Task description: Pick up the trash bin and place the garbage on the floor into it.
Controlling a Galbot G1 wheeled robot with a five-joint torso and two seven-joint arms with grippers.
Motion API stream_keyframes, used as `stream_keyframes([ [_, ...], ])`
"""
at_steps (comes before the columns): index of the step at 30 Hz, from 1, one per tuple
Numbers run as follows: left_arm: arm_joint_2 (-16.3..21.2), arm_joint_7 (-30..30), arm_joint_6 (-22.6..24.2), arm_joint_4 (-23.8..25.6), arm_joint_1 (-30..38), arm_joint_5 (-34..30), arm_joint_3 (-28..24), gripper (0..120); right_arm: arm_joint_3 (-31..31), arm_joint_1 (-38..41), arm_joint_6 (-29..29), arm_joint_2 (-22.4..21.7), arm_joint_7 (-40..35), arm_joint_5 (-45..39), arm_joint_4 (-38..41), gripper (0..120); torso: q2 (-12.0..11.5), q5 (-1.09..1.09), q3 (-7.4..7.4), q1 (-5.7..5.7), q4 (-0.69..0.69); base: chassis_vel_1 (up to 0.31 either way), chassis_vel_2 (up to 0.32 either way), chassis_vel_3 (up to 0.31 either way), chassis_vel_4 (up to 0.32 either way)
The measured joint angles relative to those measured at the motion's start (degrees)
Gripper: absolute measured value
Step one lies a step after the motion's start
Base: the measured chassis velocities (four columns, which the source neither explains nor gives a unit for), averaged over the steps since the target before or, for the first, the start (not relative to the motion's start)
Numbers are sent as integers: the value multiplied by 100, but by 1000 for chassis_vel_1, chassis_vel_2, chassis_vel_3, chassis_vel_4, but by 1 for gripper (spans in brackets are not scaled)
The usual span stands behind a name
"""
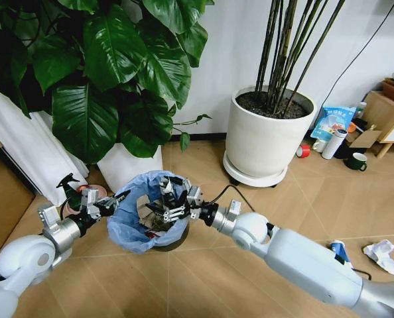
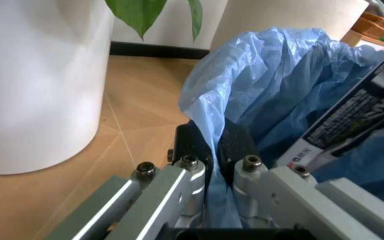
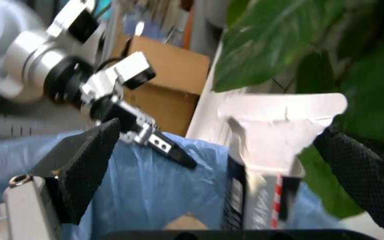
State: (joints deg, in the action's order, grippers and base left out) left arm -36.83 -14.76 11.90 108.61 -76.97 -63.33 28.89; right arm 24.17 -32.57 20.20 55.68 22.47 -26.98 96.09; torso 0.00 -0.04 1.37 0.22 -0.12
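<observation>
**Bin held at the rim, one piece at the bin mouth, litter left on the floor**

The trash bin [image 1: 147, 215] is seen low and left of centre in the head view, its baggy blue liner spread wide. The left gripper [image 1: 114, 202] is pressed together on the near rim; in the left wrist view its black pads [image 2: 235, 145] are pinched onto the liner and bin wall. Whether the bin is lifted clear of the floor [image 1: 203, 278] cannot be told.

The right gripper [image 1: 177, 202] is held over the bin mouth at frame centre. In the right wrist view its fingers [image 3: 85, 165] are spread wide, and an open printed carton [image 3: 279, 125] with a torn white flap is seen between them (released or merely resting there, it cannot be told). Some crumpled material is already visible inside the liner, so the task is judged partly done.

Left to collect, lower right of the head view: a crumpled white paper [image 1: 381, 254] and a blue-white wrapper [image 1: 339, 252], the latter close behind the right forearm.

Surroundings noted:
- a large white plant pot [image 1: 263, 136] upper right of centre, bamboo stems in it;
- a second white pot [image 1: 127, 165] just behind the bin, under broad leaves;
- a red tape roll [image 1: 304, 151], a dark mug [image 1: 356, 161] and a bottle [image 1: 333, 143] at the right edge, not litter.

The pots crowd the bin from behind; the remaining litter lies well apart from it.
</observation>
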Motion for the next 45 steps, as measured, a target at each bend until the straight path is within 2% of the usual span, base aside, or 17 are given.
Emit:
stream_keyframes([
  [3,-2,2,2,0,-1,0,-2,0,-86,44,47,-9,159,404,29,100,0,0,0,0,0,0,0,0,0],
  [4,-2,4,3,-2,7,2,-12,0,-201,99,136,-5,443,930,10,100,0,0,0,0,-1,0,0,0,0],
  [11,-14,34,18,-2,52,2,-59,0,-530,208,424,26,1171,2010,-101,100,0,-1,0,0,-1,0,0,0,0],
  [16,-13,41,20,-2,57,2,-60,0,-644,194,455,-6,1158,2068,-84,100,0,0,0,0,-1,0,0,0,0],
  [24,-2,53,23,-5,64,-7,-71,0,-736,165,244,-166,874,1551,89,100,0,0,0,0,-1,0,0,0,0],
  [27,0,81,26,-3,71,-20,-62,0,-739,32,11,-258,503,841,220,100,0,0,0,0,0,0,0,0,0],
  [28,2,93,27,9,42,-25,-34,0,-741,-63,-184,-307,137,398,309,100,0,0,0,0,-1,0,0,0,0],
  [29,2,93,27,9,42,-25,-34,0,-741,-63,-184,-307,137,398,309,100,0,0,0,0,-1,0,0,0,0],
  [30,7,101,28,37,-29,-26,14,0,-847,-277,-518,-379,-511,-134,400,100,1,0,0,0,0,0,0,0,0],
  [32,12,101,30,81,-115,-23,56,0,-1036,-466,-771,-423,-931,-389,357,100,1,1,0,0,-1,0,0,0,0],
  [33,11,99,31,131,-187,-16,97,0,-1201,-639,-962,-432,-1379,-521,214,100,1,0,-1,0,1,0,0,0,0],
  [34,11,99,31,131,-187,-16,97,0,-1201,-639,-962,-432,-1379,-521,214,100,1,0,-1,0,1,0,0,0,0],
  [38,8,86,32,223,-306,1,221,0,-1625,-1278,-1359,-410,-2610,-709,-375,100,1,0,0,0,-1,0,0,0,0],
  [41,20,78,32,240,-328,-2,272,0,-1729,-1548,-1458,-386,-2825,-724,-662,100,1,1,0,0,-2,0,0,0,0],
  [45,54,66,32,297,-390,-20,381,0,-2001,-1961,-1672,-191,-3059,-513,-1581,100,1,2,0,0,-3,0,0,0,0],
])
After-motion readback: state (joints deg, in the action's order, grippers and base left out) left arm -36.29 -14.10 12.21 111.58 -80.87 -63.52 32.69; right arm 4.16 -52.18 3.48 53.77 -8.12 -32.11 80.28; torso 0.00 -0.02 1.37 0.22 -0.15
